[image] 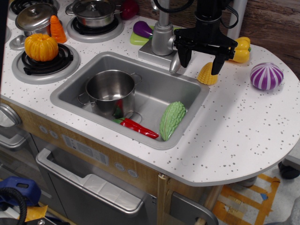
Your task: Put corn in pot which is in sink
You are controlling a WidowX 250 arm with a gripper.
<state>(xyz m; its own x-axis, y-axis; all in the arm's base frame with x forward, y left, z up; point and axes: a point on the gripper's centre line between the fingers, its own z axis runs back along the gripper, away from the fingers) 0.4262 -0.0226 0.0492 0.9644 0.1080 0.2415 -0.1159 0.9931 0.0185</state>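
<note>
While poised above white speckled countertop (243,126): black gripper (200,60), fingers spread, empty; stubby yellow plastic corn (207,75) just below right fingertip, long axis upright; shiny steel pot (110,89) in grey sink (187,93), well left.

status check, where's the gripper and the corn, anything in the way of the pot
Gripper open, fingers spread, by the corn. Corn on countertop, not gripped. Pot open in sink; faucet close beside the gripper.
</note>
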